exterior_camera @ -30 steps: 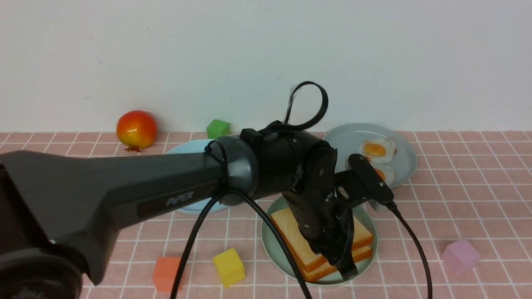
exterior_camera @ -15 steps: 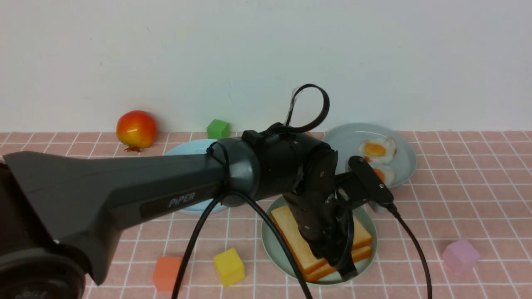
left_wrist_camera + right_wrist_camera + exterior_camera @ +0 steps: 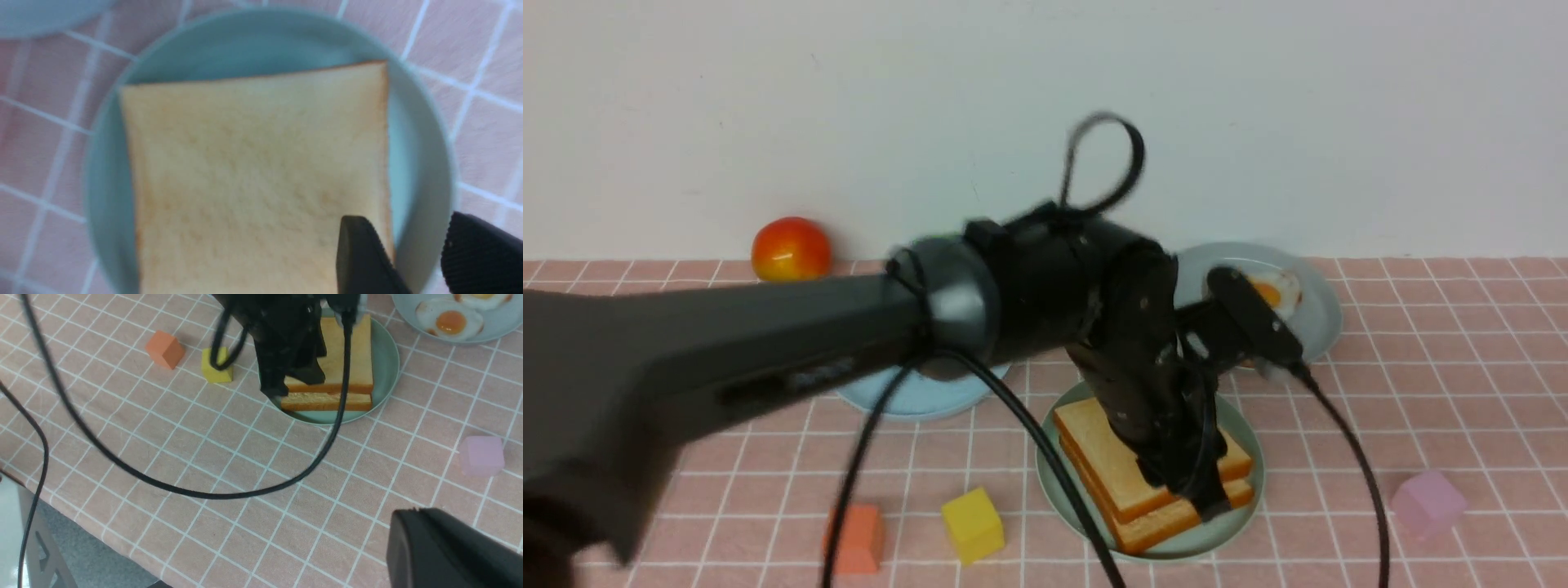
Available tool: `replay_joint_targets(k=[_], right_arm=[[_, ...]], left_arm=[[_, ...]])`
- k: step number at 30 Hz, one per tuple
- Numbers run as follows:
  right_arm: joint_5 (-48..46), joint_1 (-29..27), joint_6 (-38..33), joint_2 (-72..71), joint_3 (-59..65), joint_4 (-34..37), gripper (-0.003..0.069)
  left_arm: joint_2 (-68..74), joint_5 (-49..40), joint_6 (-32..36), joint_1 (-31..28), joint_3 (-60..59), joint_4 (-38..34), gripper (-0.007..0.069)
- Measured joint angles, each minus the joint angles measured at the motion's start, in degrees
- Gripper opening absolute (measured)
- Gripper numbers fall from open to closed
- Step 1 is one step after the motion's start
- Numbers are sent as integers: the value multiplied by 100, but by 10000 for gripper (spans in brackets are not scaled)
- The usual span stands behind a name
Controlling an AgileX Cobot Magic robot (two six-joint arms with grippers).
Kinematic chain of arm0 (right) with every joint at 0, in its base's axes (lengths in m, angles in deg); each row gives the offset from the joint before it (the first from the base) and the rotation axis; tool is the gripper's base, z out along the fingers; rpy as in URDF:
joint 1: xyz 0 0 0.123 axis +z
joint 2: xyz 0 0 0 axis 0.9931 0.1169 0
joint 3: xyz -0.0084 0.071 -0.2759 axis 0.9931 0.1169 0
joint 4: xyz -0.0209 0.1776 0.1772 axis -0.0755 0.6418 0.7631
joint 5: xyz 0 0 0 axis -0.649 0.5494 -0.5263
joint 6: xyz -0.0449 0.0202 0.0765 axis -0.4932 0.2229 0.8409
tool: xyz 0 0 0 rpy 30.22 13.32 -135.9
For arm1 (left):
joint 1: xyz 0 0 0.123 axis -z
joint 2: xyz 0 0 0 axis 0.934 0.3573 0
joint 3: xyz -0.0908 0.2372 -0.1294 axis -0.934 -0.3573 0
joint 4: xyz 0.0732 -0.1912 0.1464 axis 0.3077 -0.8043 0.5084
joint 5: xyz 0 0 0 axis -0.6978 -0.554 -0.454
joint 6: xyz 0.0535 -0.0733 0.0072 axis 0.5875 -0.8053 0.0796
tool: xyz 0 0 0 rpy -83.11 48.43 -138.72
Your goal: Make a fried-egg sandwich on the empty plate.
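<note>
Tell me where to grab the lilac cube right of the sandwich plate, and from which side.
Pinch the lilac cube across two opposite side faces, coming straight down from above. It sits flat and upright, apart from the mint plate, so its parallel flat faces should give a square hold.

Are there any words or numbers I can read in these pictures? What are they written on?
Pale mark on the side of the left arm: too blurred to read.
No other text: the top toast slice and the mint-green plate carry no writing, and none shows anywhere else in the three views.
</note>
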Motion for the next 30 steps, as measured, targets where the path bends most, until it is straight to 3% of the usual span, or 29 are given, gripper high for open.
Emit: replay_joint_targets(k=[4, 6, 7, 9, 10, 14, 17, 25, 30], right_arm=[[0, 0, 0, 0, 0, 0, 53], [0, 0, 0, 0, 0, 0, 53], [0, 0, 0, 0, 0, 0, 53], [-5, 0, 0, 0, 0, 0, 53], [-5, 0, 0, 0, 0, 0, 54], [-5, 0, 0, -53, 0, 0, 53], [-5, 0, 150, -299, 6, -39, 27], [26, 0, 762, -1054, 6, -362, 1], [55, 0, 1229, -1210, 6, -453, 4]], left_arm=[[-837, -204, -11, 0, 0, -333, 260], [-1560, -399, -66, 0, 0, -635, 163], [-1560, -399, -72, 0, 0, -662, 163], [-2380, -501, -157, 0, -121, -907, 36], [-2657, -501, -180, 0, -224, -963, 12], [-3911, -213, -370, 0, -1113, -1044, 13], [-5239, 552, -672, 0, -2488, -1075, 13], [-8779, 3422, -1031, 0, -6300, -1574, 13], [-9801, 3706, -1050, 0, -7272, -1732, 13]])
